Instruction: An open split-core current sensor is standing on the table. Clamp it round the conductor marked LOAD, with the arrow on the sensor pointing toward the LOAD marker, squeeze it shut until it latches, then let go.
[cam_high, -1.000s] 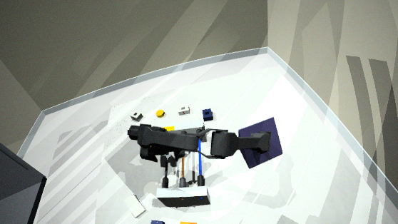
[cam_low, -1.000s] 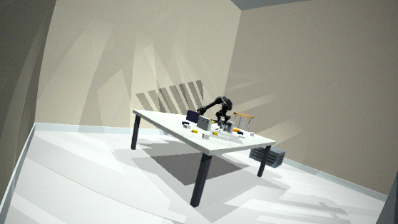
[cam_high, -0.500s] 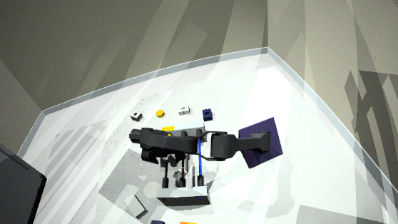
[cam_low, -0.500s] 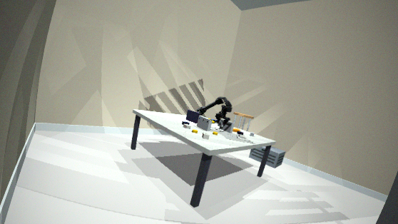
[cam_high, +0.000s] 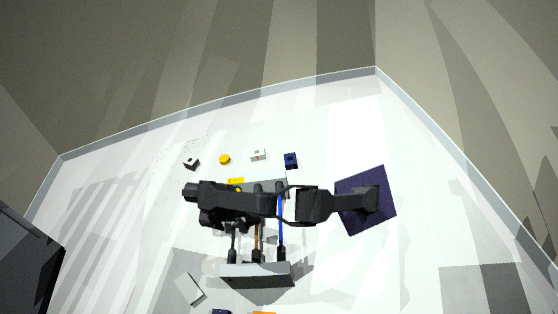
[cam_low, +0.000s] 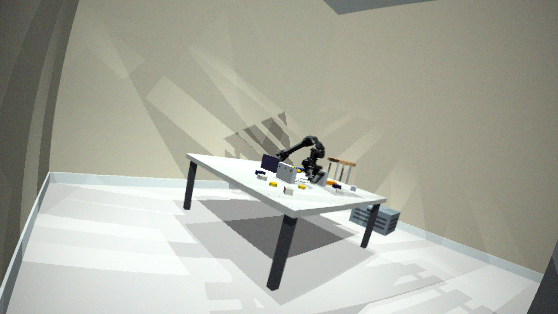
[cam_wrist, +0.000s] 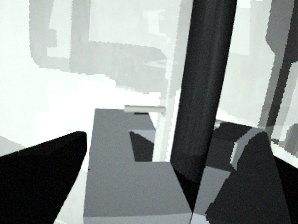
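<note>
Pale walls and a white surface (cam_high: 430, 165) frame the scene as the arm reaches across a small rig of three upright-strung conductors. Nearest the wrist camera, the grey sensor (cam_wrist: 136, 183) sits still open round the dark conductor (cam_wrist: 202, 70), touching it, with the pincer (cam_high: 220, 220) spread wide about the sensor, one dark finger (cam_wrist: 36, 183) on each side. The latch has not caught yet, and the arrow's direction cannot be told. The likeliest trouble from here is a finger or the wrist brushing the sensor or the conductor during the squeeze, which could twist the sensor, slide it along the rod or keep the latch from catching. Just beside the dark conductor stand an orange conductor (cam_high: 257, 235) and a blue conductor (cam_high: 280, 220), so sideways room is tight; upward looks freest. Beyond the rig lie a yellow disc (cam_high: 224, 159), a small white block (cam_high: 258, 155) and a blue block (cam_high: 290, 160), well apart from the arm, and the surface's far edge (cam_high: 280, 87) lies farther off.
</note>
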